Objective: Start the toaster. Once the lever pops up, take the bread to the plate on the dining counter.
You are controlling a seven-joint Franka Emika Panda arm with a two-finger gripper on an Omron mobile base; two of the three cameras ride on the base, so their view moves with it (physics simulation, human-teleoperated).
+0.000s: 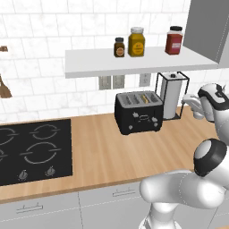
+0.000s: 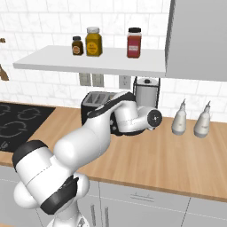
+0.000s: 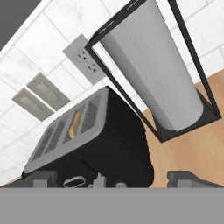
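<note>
The black four-slot toaster [image 1: 138, 112] stands on the wood worktop near the back wall. A tan slice of bread [image 1: 144, 97] sits in one of its slots and shows as a thin tan edge [image 3: 75, 124] in the hand view. My gripper [image 1: 188, 105] hovers just right of the toaster, in front of the paper towel holder, above the worktop. In the hand view its two finger tips [image 3: 39, 179] stand wide apart, open, with the toaster's [image 3: 87, 140] front top edge between and beyond them. My arm covers most of the toaster [image 2: 95, 99] in the right base view. The plate and dining counter are out of view.
A paper towel roll in a black wire frame [image 1: 172, 96] stands right behind the toaster's right side. A shelf [image 1: 134, 62] with three jars hangs above. A black hob [image 1: 31, 150] lies to the left. Two white bottles [image 2: 179, 119] stand to the right. Wall outlets [image 3: 85, 59] sit behind.
</note>
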